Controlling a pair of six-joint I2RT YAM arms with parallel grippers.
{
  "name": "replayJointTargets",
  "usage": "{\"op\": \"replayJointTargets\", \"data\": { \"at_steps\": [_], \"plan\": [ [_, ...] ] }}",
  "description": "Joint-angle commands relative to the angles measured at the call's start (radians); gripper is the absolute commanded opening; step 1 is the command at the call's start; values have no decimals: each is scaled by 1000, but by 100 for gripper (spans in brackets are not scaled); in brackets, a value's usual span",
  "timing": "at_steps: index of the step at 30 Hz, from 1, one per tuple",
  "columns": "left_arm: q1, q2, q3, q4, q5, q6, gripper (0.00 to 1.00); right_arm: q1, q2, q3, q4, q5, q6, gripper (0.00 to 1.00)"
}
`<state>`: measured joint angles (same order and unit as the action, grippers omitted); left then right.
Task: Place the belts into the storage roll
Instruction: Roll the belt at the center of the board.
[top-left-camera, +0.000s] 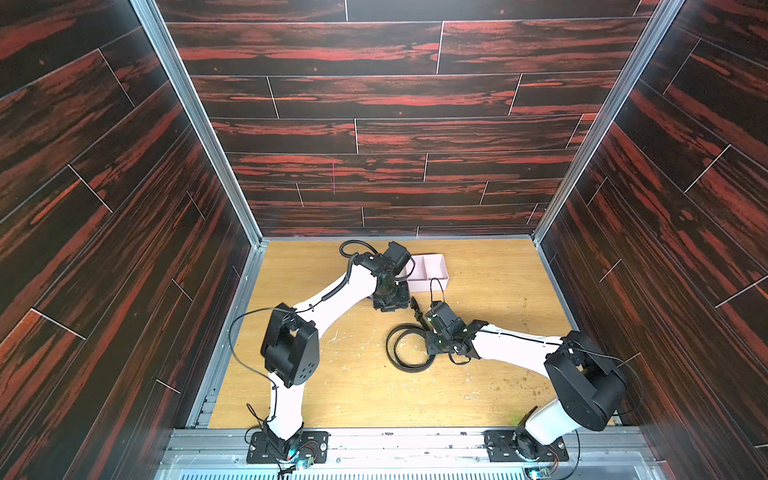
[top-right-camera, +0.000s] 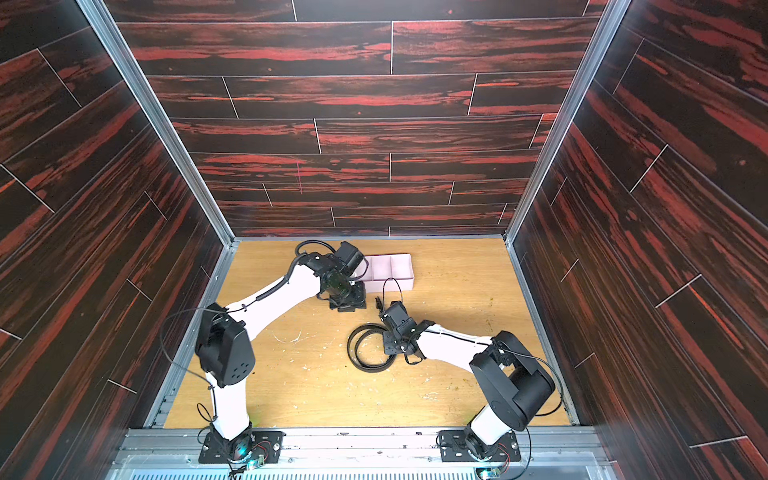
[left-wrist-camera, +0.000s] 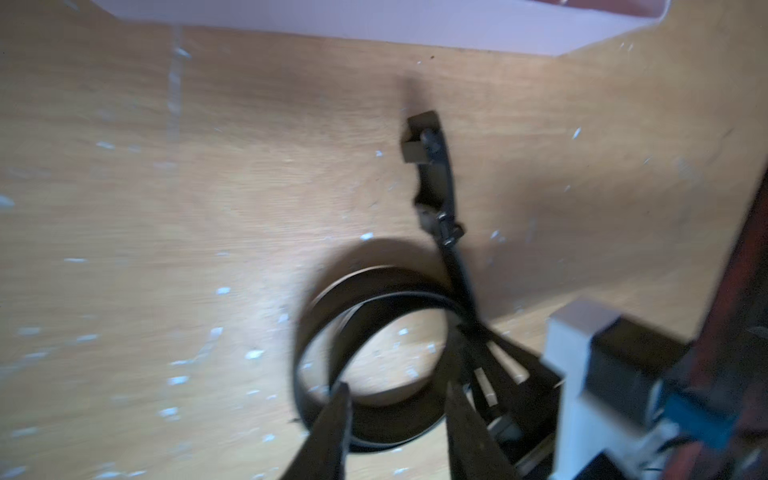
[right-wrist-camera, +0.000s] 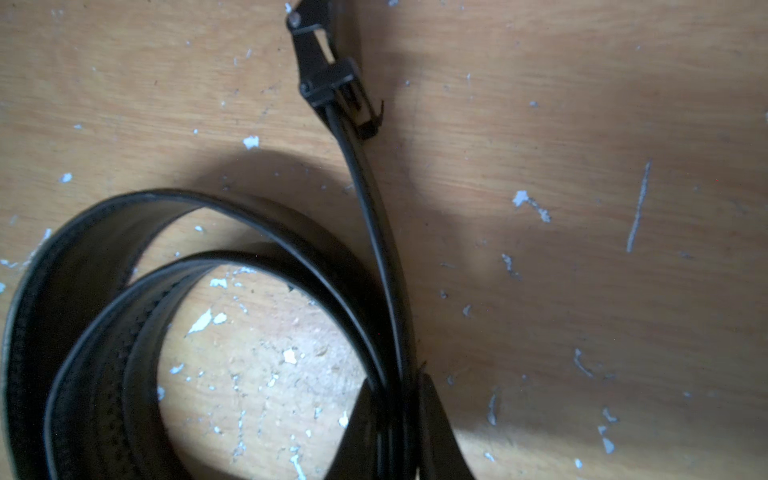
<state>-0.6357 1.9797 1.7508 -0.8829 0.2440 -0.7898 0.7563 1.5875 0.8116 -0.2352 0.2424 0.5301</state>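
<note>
Right wrist: belt (right-wrist-camera: 376, 216) within right gripper (right-wrist-camera: 399, 386)

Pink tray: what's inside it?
The pink tray's visible compartments look empty. The left arm covers its other end, hiding that part. The belt lies coiled outside, on the table.

One belt (right-wrist-camera: 75, 249), one storage roll (top-left-camera: 419, 286), two arms (left arm (top-left-camera: 332, 299), right arm (top-left-camera: 511, 345)).
</note>
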Motion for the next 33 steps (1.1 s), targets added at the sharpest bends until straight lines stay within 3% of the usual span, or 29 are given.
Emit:
{"op": "replayJointTargets", "data": {
  "at_steps": [1,13,23,26,33],
  "plan": [
    [-1,44,21,100,84,-156,44,-3,11,-15,9,8,-17,16],
    [10,253,163,79,116,-219,46,-3,20,5,-1,6,-28,17],
    [29,365,258,69,67,-213,45,-3,11,1,-3,0,-30,18],
    [37,399,293,45,47,-199,41,-3,9,-2,0,-1,-29,18],
    [48,422,294,33,73,-193,15,-3,63,30,-28,5,-12,19]
  ]
}}
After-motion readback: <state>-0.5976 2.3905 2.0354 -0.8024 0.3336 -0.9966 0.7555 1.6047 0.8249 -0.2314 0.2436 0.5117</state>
